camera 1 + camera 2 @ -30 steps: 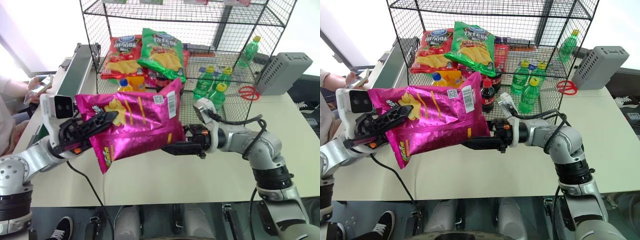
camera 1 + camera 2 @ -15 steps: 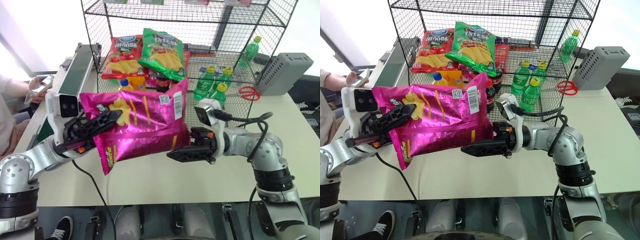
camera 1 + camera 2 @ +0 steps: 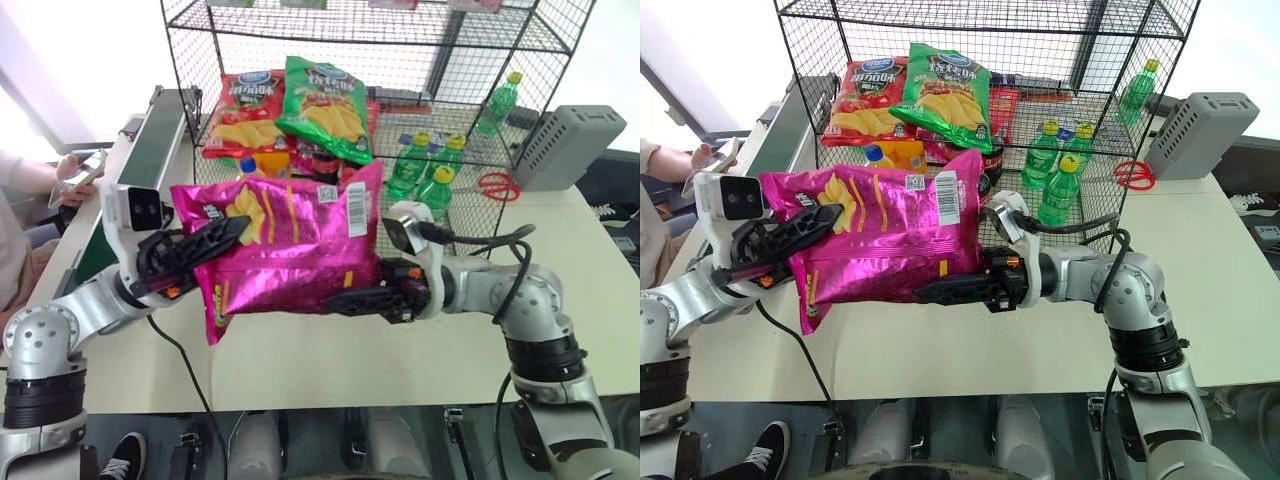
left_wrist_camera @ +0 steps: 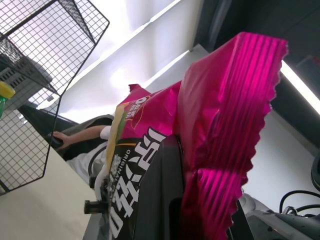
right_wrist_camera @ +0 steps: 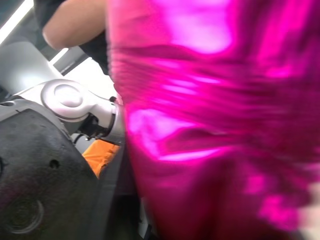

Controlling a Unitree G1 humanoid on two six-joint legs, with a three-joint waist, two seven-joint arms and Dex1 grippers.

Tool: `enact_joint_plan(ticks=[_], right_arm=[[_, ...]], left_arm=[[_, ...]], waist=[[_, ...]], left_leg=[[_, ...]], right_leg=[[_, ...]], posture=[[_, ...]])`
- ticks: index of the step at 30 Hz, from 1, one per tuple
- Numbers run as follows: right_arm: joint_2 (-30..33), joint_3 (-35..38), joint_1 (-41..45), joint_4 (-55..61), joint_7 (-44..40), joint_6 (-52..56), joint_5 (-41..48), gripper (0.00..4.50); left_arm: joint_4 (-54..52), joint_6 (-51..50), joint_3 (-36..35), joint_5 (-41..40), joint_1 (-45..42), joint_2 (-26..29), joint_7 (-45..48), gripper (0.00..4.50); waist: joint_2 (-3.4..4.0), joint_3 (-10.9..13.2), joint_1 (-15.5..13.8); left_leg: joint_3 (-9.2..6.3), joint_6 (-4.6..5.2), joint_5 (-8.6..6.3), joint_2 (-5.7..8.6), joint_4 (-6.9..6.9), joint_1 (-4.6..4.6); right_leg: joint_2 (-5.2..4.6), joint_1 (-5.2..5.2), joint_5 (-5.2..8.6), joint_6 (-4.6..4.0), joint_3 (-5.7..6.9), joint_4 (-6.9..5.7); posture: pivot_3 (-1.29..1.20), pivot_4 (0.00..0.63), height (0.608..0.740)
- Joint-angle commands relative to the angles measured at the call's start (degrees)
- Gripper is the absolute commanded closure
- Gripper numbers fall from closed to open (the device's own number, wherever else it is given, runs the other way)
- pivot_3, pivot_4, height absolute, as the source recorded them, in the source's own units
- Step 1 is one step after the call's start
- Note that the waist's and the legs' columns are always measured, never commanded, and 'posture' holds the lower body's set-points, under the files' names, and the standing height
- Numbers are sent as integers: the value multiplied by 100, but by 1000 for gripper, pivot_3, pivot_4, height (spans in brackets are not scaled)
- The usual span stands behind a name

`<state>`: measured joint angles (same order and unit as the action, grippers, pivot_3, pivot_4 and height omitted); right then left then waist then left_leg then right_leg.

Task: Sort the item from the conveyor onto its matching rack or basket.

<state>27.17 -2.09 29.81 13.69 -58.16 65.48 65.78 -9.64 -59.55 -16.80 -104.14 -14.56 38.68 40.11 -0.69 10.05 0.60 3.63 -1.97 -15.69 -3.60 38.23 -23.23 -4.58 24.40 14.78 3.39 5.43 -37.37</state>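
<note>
Status: transfer under way, placement not done.

Nearest zone, above the table (image 3: 330,370):
- Left gripper (image 3: 225,235): clamped tight on the left edge of the bag (image 3: 290,250). Confirmed in the left wrist view, with the crimped seam pinched between the black fingers (image 4: 160,190).
- Right gripper (image 3: 350,300): set against the lower right edge of the bag, pointing across toward the left arm. Cannot tell whether closed on the foil or merely touching it from below.
- Bag: off the conveyor, in the air between both arms, lying lengthwise, barcode label toward the upper right corner. No contact with the table.

Middle zone:
- Conveyor (image 3: 150,150): along the left side of the table, running back to the rack. Nothing on the visible stretch of belt.
- Person's hand (image 3: 75,175) with a phone, left of the conveyor, well apart from the bag.

Far zone:
- Rack (image 3: 185,90): directly behind the bag. Red bag (image 3: 240,110) and green bag (image 3: 325,105) propped on the left half of the tier; green bottles (image 3: 420,165) on the right half.
- Grey box (image 3: 570,145) to the right of the rack, scissors (image 3: 492,185) just before it.

Done: pickup from the belt, lift clear of the table.
Left, by judgement: carry forward and up, set beside the other chip bags on the left half of the tier, release, withdraw.
</note>
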Motion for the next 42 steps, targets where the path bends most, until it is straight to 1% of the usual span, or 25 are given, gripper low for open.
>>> enact_joint_plan(ticks=[1,3,4,6,7,8,11,12,13,14,16,18,19,21,22,23,25,27,29,31,33,35,38,41,42], right_arm=[[83,72,89,38,-115,-222,-135,4223],[114,40,79,37,-181,-290,-229,4223],[146,44,59,42,-205,-332,-281,4223],[185,64,27,45,-222,-401,-357,4223],[242,45,-11,77,-247,-513,-494,4223],[296,37,-49,121,-270,-588,-584,4223],[572,160,-270,313,-299,-874,-854,4223],[739,214,-412,434,-301,-1115,-1088,4223],[854,241,-511,516,-305,-1291,-1249,4223],[975,472,-653,608,-296,-1421,-1255,4223],[1133,883,-913,734,-164,-2059,-1616,4223],[1037,1575,-1028,760,123,-2364,-1406,4223],[990,1776,-1049,763,249,-2384,-1266,4223],[1056,2140,-1334,912,277,-2986,-1659,4223],[1105,2260,-1470,954,335,-3203,-1860,4223],[1132,2337,-1557,944,437,-3446,-2114,4223],[1080,2557,-1499,790,692,-3762,-2276,4223],[1128,2702,-1309,509,896,-4332,-2714,4223],[1226,2694,-1104,213,1020,-4863,-3193,4223],[1385,2467,-1009,-144,1055,-5674,-3982,4223],[1479,2280,-974,-471,1024,-6109,-4391,4223],[1523,2139,-911,-851,1101,-6807,-4867,4223],[1597,1969,-634,-1411,1502,-7548,-5556,4223],[1916,1587,-340,-2079,2354,-8469,-6984,4223],[2034,1454,-225,-2285,2768,-8574,-7496,4223]], left_arm=[[3,11,-214,83,-39,74,137,4500],[5,37,-231,220,-47,84,175,4500],[112,19,-246,134,-83,110,85,4247],[164,103,-298,327,-139,114,85,3630],[164,132,-336,388,-146,113,81,3194],[125,146,-366,515,-131,139,116,2620],[55,136,-524,678,-41,213,178,1148],[-54,269,-554,978,24,233,279,622],[-134,367,-569,1202,68,245,354,185],[-263,578,-548,1609,133,250,444,25],[-533,1029,-435,2428,277,261,715,0],[-794,1624,-155,3390,403,285,1122,0],[-847,1837,-73,3684,432,261,1283,0],[-597,2464,-5,4216,360,-26,1472,0],[-485,2706,40,4435,306,-138,1550,0],[-376,2788,43,4486,217,-256,1537,0],[-285,2833,138,4613,70,-365,1623,0],[-212,2877,248,4722,-83,-507,1643,0],[-158,2914,329,4801,-207,-612,1679,0],[-115,2979,446,4966,-291,-691,1728,0],[-91,3013,548,5090,-326,-747,1770,0],[-80,3247,644,5363,-340,-845,1775,0],[-86,3285,711,5489,-364,-931,1736,0],[-88,3234,763,5547,-381,-987,1739,0],[-75,3285,776,5622,-378,-1012,1735,0]], waist=[[0,0,0],[0,0,-1],[0,0,-1],[0,0,0],[0,0,0],[0,0,0],[0,0,-2],[0,0,-6],[0,0,-12],[0,0,-19],[0,1,-37],[0,2,-68],[1,2,-76],[2,2,-104],[1,1,-129],[1,1,-144],[0,2,-143],[0,2,-139],[0,2,-125],[1,2,-123],[1,2,-122],[1,2,-119],[2,3,-119],[6,5,-115],[5,5,-116]], left_leg=[[0,0,0,0,0,0],[0,0,0,0,0,-1],[0,0,0,0,0,-1],[0,0,0,0,0,-1],[0,0,0,0,0,-1],[-1,0,0,0,0,-1],[1,0,0,0,-1,-3],[1,0,0,0,-1,-4],[1,0,0,0,-2,-5],[2,0,0,0,-2,-7],[4,0,0,1,-3,-10],[9,0,0,1,-3,-10],[10,0,0,1,-3,-9],[15,0,0,-1,-4,-7],[15,0,0,-1,-4,-6],[13,0,0,-1,-6,-6],[13,0,0,-1,-5,-9],[19,0,0,1,-3,-10],[21,0,0,1,-1,-9],[24,0,0,0,-1,-6],[24,0,0,0,-3,-5],[24,0,0,-2,-4,-3],[28,0,0,-2,-3,-4],[34,-1,1,-2,-2,-3],[37,-1,1,-2,-3,-3]], right_leg=[[0,0,0,0,0,0],[0,0,0,0,0,1],[0,0,0,0,0,1],[0,1,0,0,0,1],[0,1,0,0,0,1],[0,1,0,0,0,1],[0,1,0,0,0,6],[0,2,0,0,0,7],[0,2,0,1,0,9],[0,3,0,1,1,14],[-1,3,0,1,2,20],[-1,3,0,1,1,21],[-1,4,0,1,1,22],[2,5,0,0,-1,22],[2,5,0,0,-1,21],[3,5,0,0,-1,23],[3,5,0,0,0,24],[-2,6,-1,2,-4,23],[-2,5,-1,3,-6,23],[0,6,-1,3,-9,21],[1,6,-1,4,-9,20],[4,6,-1,4,-9,20],[1,6,-1,4,-9,20],[0,9,-1,4,-14,18],[0,10,-1,4,-16,17]], posture=[[0,150,740],[0,150,740],[0,150,740],[0,150,740],[0,150,740],[0,150,740],[0,150,740],[0,150,740],[0,150,740],[0,150,740],[0,150,740],[0,150,740],[0,150,740],[0,150,740],[0,150,740],[0,150,740],[0,150,740],[0,150,740],[0,150,740],[0,150,740],[0,150,740],[0,150,740],[0,150,740],[0,150,740],[0,150,740]])
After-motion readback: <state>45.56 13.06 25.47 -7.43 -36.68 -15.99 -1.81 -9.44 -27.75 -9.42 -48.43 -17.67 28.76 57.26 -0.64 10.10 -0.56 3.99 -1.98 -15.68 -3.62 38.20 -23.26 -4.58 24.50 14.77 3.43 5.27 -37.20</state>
